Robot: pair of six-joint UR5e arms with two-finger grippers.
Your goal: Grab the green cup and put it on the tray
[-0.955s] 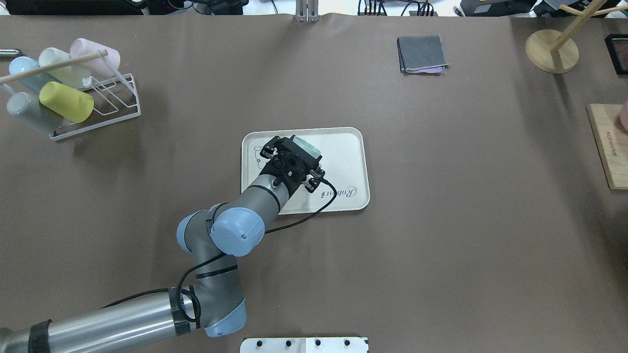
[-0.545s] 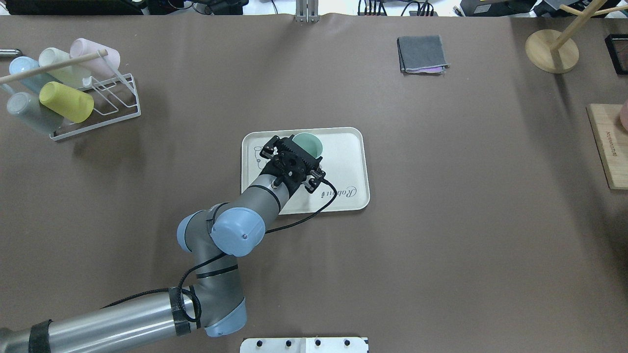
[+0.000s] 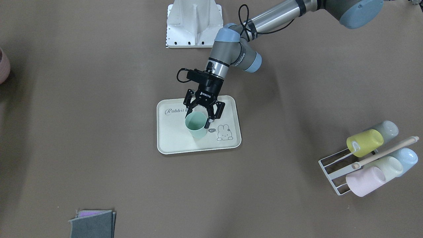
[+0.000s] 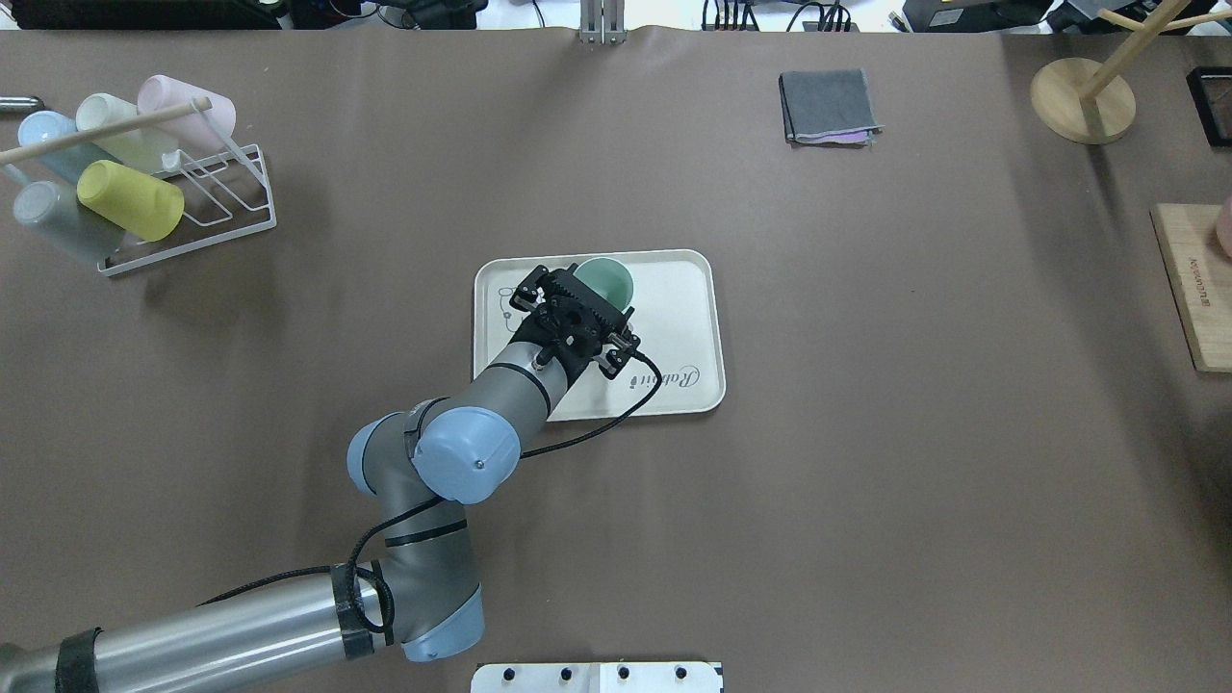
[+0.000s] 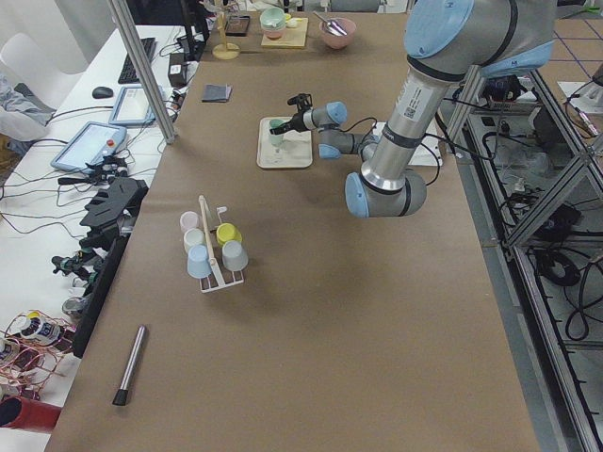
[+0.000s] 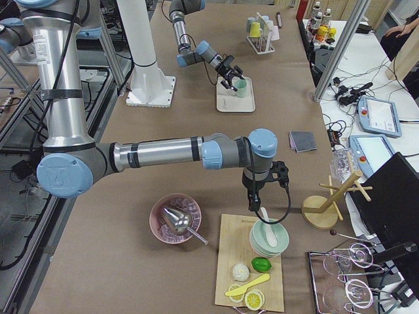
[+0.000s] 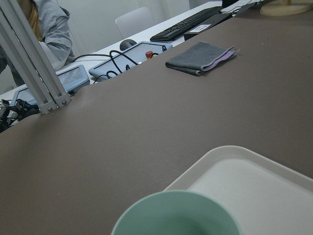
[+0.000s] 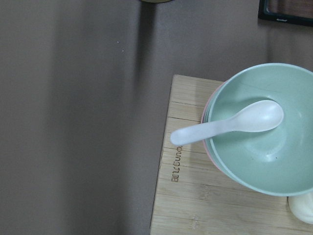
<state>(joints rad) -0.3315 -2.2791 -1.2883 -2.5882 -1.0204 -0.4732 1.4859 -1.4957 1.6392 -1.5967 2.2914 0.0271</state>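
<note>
The green cup (image 3: 196,125) stands upright, mouth up, on the cream Rabbit tray (image 3: 172,138) at the middle of the table. It also shows in the overhead view (image 4: 606,277) on the tray (image 4: 683,318). My left gripper (image 3: 198,116) hangs tilted over the cup's near side with its jaws spread wide on either side of the rim, open. The left wrist view shows only the cup's rim (image 7: 176,215) at the bottom. My right gripper (image 6: 252,204) hovers over a wooden board far off; it is wide open.
A white wire rack (image 4: 192,207) with several pastel cups lies at the far left. A folded grey cloth (image 4: 828,106) and a wooden mug tree (image 4: 1083,96) are at the back right. A green bowl with a white spoon (image 8: 264,127) sits on the wooden board (image 4: 1193,289).
The left gripper stayed in place over the tray. The green cup, mostly hidden under it a second ago, now shows its open mouth beyond the fingers, standing upright.
</note>
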